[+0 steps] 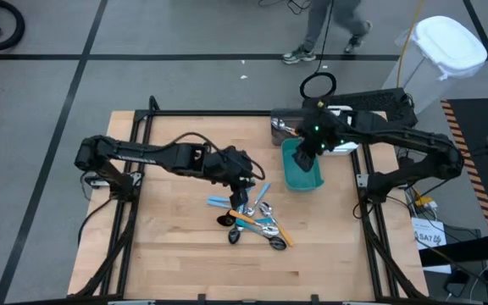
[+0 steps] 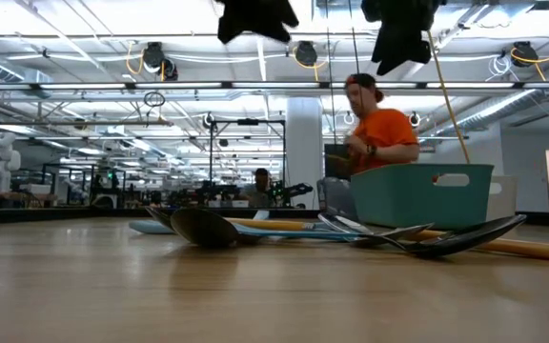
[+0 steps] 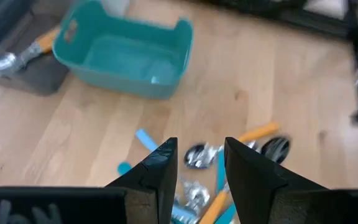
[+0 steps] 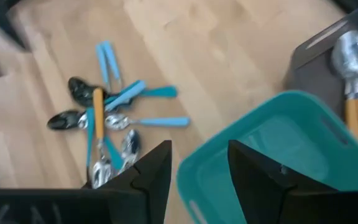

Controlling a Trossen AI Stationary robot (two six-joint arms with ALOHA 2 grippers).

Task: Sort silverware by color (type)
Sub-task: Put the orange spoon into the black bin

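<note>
Silverware with light-blue plastic handles, orange handles and silver heads, plus dark black spoons, lay in a loose tangled pile (image 1: 251,220) near the middle of the wooden tabletop (image 1: 176,246), a little toward its front edge. The left gripper (image 1: 242,182) hung high above the rear side of that pile, its two dark fingers (image 3: 160,171) parted with a clear gap between them and nothing held; through the gap the left wrist view showed silver heads and a blue handle on the wood below. The right gripper (image 1: 305,155) hovered over the teal plastic bin (image 1: 314,180), which stood toward the tabletop's right rear. Its fingers (image 4: 151,168) were likewise spread apart and empty, touching nothing.

The teal bin (image 3: 126,56) looked empty in both wrist views, only its smooth bottom showing. Just beside it, toward the rear edge, sat a dark gray bin (image 4: 319,65) holding orange-handled pieces with silver heads (image 4: 353,81); the left wrist view also caught an orange handle and a silver head in it (image 3: 23,53). A white bin (image 1: 342,129) stood at the teal bin's rear right, mostly hidden by the right arm, its contents not visible.

Only the low view showed the pile side-on, a black spoon bowl (image 2: 203,229) resting face down at its left and an orange handle (image 2: 527,249) trailing out at its right, with a person in an orange shirt (image 2: 381,133) standing behind the tabletop.
</note>
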